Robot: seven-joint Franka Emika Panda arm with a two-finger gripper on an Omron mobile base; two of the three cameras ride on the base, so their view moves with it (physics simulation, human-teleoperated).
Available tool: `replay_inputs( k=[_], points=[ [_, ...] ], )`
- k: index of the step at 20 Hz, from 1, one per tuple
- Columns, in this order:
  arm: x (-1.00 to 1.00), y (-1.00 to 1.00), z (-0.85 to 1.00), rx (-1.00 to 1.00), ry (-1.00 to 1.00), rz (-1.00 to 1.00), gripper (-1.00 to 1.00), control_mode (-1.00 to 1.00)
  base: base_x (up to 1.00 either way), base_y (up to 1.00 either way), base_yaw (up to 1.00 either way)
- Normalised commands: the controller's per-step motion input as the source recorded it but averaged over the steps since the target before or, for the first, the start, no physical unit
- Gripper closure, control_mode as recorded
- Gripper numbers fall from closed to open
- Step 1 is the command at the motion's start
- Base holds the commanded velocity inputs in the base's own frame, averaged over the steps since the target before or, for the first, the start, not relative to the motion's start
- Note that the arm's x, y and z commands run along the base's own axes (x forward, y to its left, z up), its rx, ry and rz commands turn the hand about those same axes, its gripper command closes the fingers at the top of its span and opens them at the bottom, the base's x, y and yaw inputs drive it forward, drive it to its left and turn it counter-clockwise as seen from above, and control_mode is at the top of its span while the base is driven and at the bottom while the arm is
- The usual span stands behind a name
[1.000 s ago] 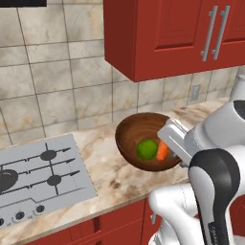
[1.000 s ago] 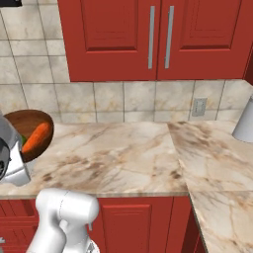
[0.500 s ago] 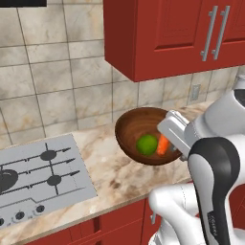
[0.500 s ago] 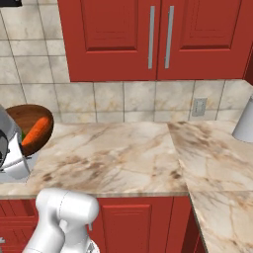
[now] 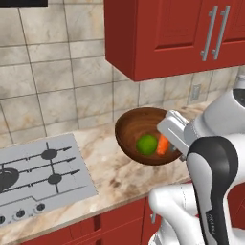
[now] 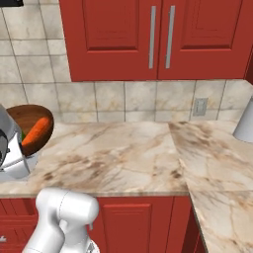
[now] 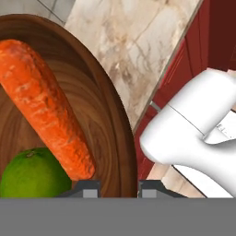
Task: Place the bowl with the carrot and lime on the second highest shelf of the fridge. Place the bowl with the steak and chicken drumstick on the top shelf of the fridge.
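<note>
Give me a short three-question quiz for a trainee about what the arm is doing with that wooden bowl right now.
1. True or false: the gripper is clamped on the rim of the bowl with the carrot and lime.
2. Multiple choice: in the left base view the bowl is A) lying on the stove, B) held tilted above the counter, C) upside down on the floor.
3. Fill in: beside the carrot in the bowl lies a green ____.

Key: 1 true, with one fingertip on each side of the rim; 2 B; 3 lime.
</note>
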Motion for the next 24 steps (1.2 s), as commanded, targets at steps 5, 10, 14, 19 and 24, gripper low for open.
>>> replay_inputs(
  k=[5, 10, 14, 19, 24],
  points=[
    [0.00, 0.00, 0.00, 0.00, 0.00, 0.00, 1.00, 1.00, -0.26, 0.02, 0.36],
    [0.00, 0.00, 0.00, 0.00, 0.00, 0.00, 1.00, 1.00, -0.30, 0.00, 0.64],
    [0.00, 0.00, 0.00, 0.00, 0.00, 0.00, 1.00, 1.00, -0.22, 0.01, 0.70],
    [0.00, 0.00, 0.00, 0.00, 0.00, 0.00, 1.00, 1.00, -0.11, 0.08, 0.71],
    [0.00, 0.00, 0.00, 0.00, 0.00, 0.00, 1.00, 1.00, 0.00, 0.37, 0.70]
  ],
)
